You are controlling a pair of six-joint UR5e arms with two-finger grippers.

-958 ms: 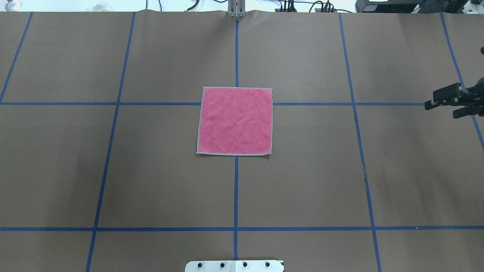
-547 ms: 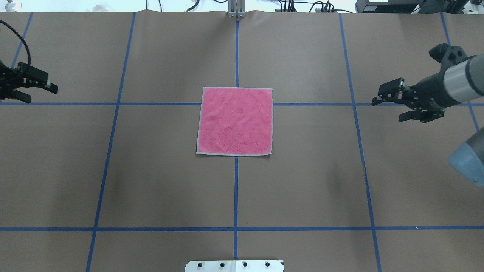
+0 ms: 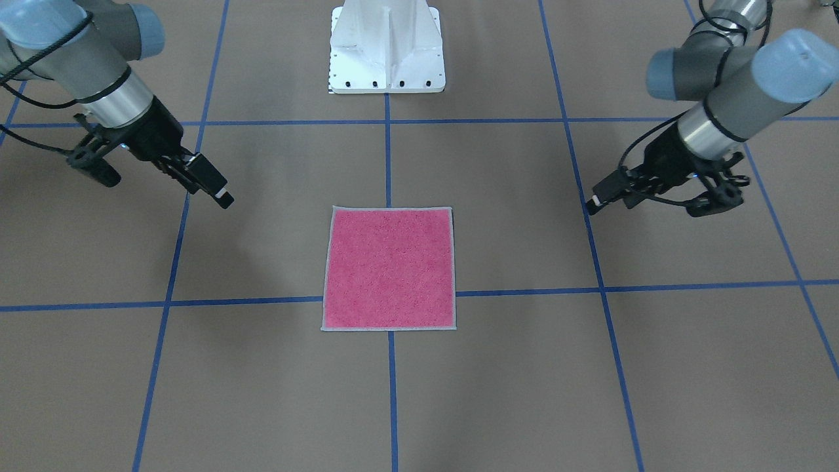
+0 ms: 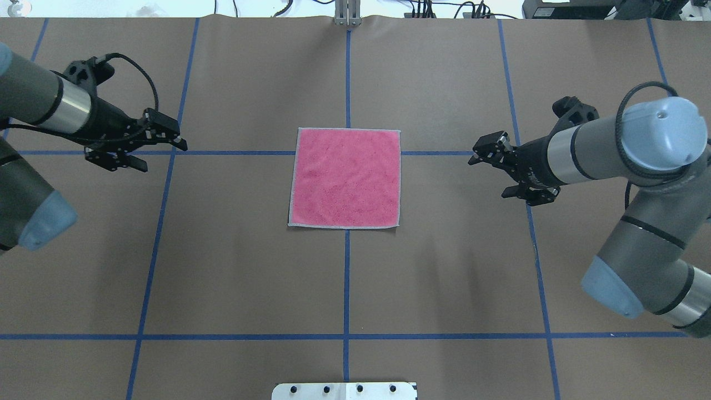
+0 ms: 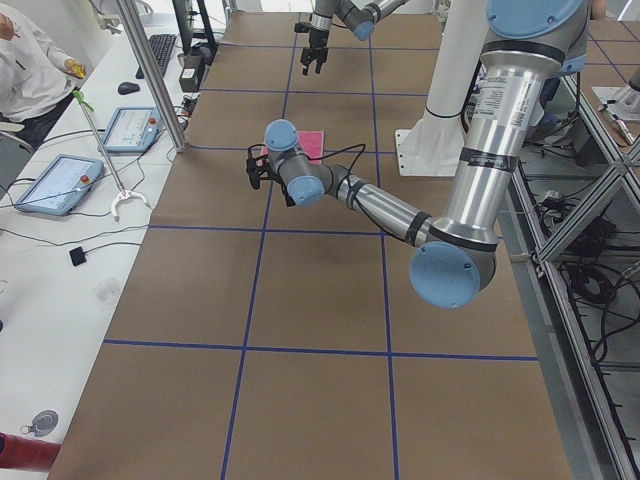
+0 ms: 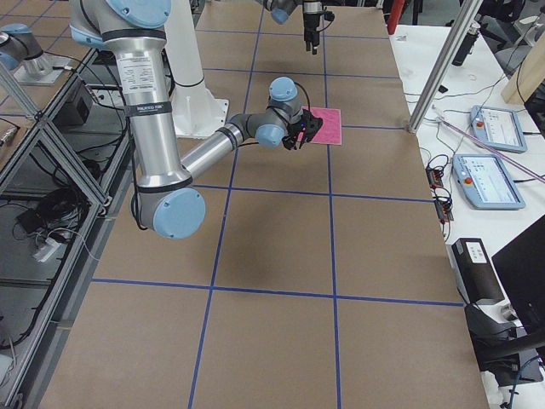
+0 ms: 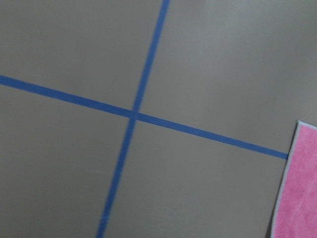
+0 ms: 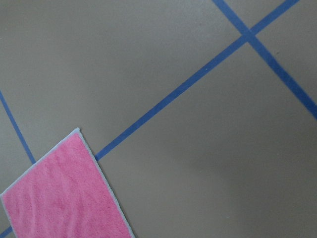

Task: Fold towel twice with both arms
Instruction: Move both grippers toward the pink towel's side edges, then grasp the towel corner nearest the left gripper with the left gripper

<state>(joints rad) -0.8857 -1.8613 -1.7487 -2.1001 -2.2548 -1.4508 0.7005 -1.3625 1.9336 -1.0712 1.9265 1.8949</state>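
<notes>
The towel (image 4: 344, 178) lies flat and unfolded, pink face up with a light grey edge, at the table's centre; it also shows as the towel (image 3: 389, 267). My left gripper (image 4: 163, 154) hovers open and empty well to the towel's left. My right gripper (image 4: 489, 178) hovers open and empty to the towel's right, closer in. Both point inward at the cloth without touching it. In the front-facing view the left gripper (image 3: 600, 200) is on the right and the right gripper (image 3: 219, 193) on the left. Each wrist view catches only part of the towel.
Brown paper with blue tape lines (image 4: 346, 289) covers the table. The white pedestal base (image 3: 387, 52) stands behind the towel on the robot's side. A side desk holds tablets (image 5: 55, 185), and a person's sleeve (image 5: 25, 60) shows at its far end.
Both arms have swung inward from the table's sides toward the towel; the left one was out of view a second ago. The towel has not moved.
</notes>
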